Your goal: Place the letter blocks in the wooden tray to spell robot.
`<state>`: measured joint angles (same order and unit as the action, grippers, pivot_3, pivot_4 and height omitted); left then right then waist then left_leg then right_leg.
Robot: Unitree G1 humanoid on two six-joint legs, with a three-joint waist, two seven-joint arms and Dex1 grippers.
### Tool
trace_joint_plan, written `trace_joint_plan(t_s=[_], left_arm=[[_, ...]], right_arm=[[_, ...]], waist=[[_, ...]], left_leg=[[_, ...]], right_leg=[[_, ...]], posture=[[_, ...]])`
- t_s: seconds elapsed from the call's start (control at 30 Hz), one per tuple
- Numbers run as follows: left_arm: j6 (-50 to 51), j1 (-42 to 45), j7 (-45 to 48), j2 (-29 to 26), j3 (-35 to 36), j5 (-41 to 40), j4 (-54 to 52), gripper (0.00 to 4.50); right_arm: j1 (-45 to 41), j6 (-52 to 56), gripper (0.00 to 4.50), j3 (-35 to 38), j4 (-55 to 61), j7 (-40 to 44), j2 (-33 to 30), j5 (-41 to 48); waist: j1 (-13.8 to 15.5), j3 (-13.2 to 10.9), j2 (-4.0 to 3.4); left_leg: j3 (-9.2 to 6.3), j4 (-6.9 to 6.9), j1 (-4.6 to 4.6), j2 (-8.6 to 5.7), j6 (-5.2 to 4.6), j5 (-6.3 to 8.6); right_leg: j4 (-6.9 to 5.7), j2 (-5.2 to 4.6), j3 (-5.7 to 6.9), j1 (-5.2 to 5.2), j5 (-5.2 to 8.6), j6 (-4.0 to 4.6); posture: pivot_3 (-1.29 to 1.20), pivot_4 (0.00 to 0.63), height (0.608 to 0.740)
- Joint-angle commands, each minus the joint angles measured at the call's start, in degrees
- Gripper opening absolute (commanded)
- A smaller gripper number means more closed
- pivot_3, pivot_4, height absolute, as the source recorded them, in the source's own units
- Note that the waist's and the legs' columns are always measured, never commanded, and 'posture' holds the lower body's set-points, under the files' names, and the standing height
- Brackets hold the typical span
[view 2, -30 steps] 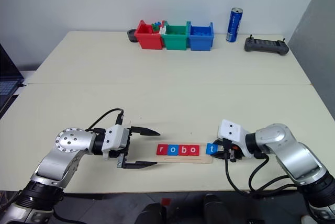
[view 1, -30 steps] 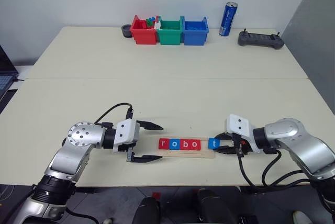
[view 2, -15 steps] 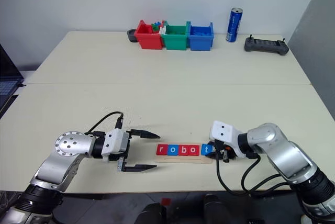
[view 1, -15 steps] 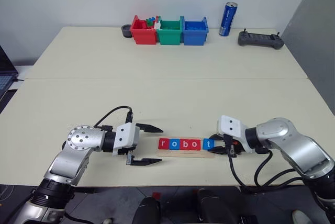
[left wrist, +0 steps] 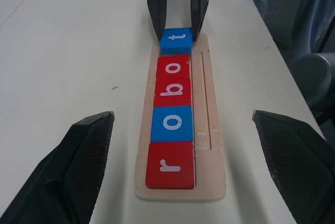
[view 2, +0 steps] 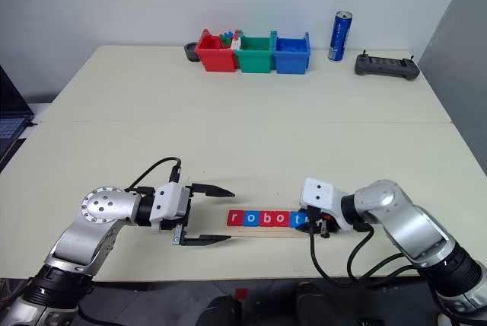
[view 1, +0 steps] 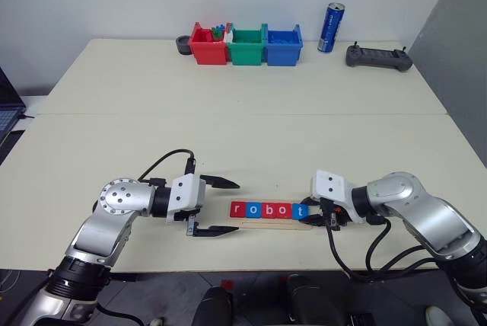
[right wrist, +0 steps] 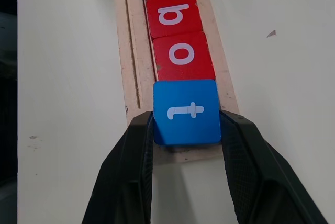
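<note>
Low in the frame, left of centre: left gripper lying level, fingers spread wide, holding nothing, aimed at the wooden tray. At lower centre, letter blocks on that tray reading r, o, b, o, t. Just right: right gripper angled down, clamped on the blue t block at the tray's end.

place: lab bench | signs — sorting bins, handheld controller, bare wall
</note>
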<state>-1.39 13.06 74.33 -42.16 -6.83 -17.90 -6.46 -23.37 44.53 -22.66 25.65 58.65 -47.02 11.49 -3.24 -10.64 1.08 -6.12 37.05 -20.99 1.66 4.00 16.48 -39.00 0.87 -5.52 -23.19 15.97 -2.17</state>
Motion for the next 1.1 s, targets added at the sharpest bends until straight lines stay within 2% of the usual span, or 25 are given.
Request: trace_joint_plan(t_s=[0.03,0.07,0.2,0.33,0.4,0.43,0.5,0.67,0.87,1.1], left_arm=[[-0.3,0.2,-0.5,0.3,0.1,-0.3,-1.3,4.5],[-0.1,0.1,-0.6,0.3,0.1,-0.3,-1.5,4.5],[0.8,-0.1,-0.8,0.2,0.2,-0.5,-2.8,4.5],[1.1,-0.4,-1.0,0.0,0.5,-0.7,-3.3,4.5],[1.0,-0.6,-0.9,-0.2,0.6,-0.7,-3.2,4.5],[1.0,-0.7,-0.9,-0.2,0.7,-0.8,-3.1,4.5],[0.7,-0.8,-0.8,-0.3,0.7,-0.7,-2.8,4.5],[-0.4,-0.4,-0.3,0.0,0.5,-0.4,-0.8,4.5],[-2.5,-0.2,0.5,0.3,0.4,0.0,1.5,4.5],[-3.4,-1.2,0.4,0.1,0.6,-0.1,1.3,4.5]], right_arm=[[-1.2,-0.1,1.8,0.4,1.8,0.2,-0.1,0.1],[-1.3,0.0,2.21,0.4,1.8,0.1,0.0,0.1],[-2.3,0.6,3.03,1.5,1.9,-0.7,1.1,0.7],[-3.2,2.8,4.44,5.1,4.0,-1.2,1.2,3.2],[-2.6,3.4,4.48,6.5,5.3,-1.0,0.0,4.0],[-1.8,3.4,4.38,7.0,6.0,-1.2,-0.9,3.9],[0.7,2.8,3.83,7.9,7.4,-1.2,-3.0,3.8],[4.2,0.6,1.99,7.3,8.4,-1.5,-6.3,2.1],[3.4,2.0,0.03,5.2,9.0,-2.3,-5.4,2.0],[2.1,3.4,0.03,2.2,8.7,-2.5,-4.8,1.1]], waist=[[0.0,0.0,0.0],[0.0,0.0,0.0],[0.0,0.0,0.0],[0.0,0.0,0.0],[0.0,0.0,0.0],[0.0,0.0,0.0],[0.1,0.0,0.0],[0.1,0.0,0.0],[-0.1,0.0,0.0],[0.0,0.0,0.0]], left_leg=[[0.0,0.0,0.0,0.0,0.0,0.0],[0.0,0.0,0.0,0.0,0.0,0.0],[0.0,0.0,0.0,0.0,0.0,0.0],[-0.01,0.0,0.0,0.0,0.0,0.0],[-0.01,0.0,-0.01,0.0,0.0,0.0],[-0.01,0.0,-0.01,0.0,0.0,0.0],[-0.02,-0.01,-0.02,0.0,0.0,0.0],[0.0,0.0,-0.02,0.0,0.0,0.0],[0.01,0.0,0.03,0.02,0.0,0.0],[0.01,0.0,0.0,0.01,0.0,0.0]], right_leg=[[0.0,0.0,0.0,0.0,0.0,0.0],[0.0,0.0,0.0,0.0,0.0,0.0],[0.0,0.0,0.0,0.0,0.0,0.0],[0.0,0.0,0.0,0.0,0.0,0.0],[0.0,0.0,0.01,0.0,0.0,0.0],[0.01,-0.01,0.0,0.0,0.0,0.0],[0.01,-0.01,0.02,0.0,0.0,0.0],[0.01,-0.01,0.01,0.0,0.0,0.0],[-0.01,0.02,-0.01,0.0,0.01,-0.01],[0.01,0.0,0.0,0.0,0.0,-0.01]], posture=[[0.0,0.15,0.74],[0.0,0.15,0.74],[0.0,0.15,0.74],[0.0,0.15,0.74],[0.0,0.15,0.74],[0.0,0.15,0.74],[0.0,0.15,0.74],[0.0,0.15,0.74],[0.0,0.15,0.74],[0.0,0.15,0.74]])
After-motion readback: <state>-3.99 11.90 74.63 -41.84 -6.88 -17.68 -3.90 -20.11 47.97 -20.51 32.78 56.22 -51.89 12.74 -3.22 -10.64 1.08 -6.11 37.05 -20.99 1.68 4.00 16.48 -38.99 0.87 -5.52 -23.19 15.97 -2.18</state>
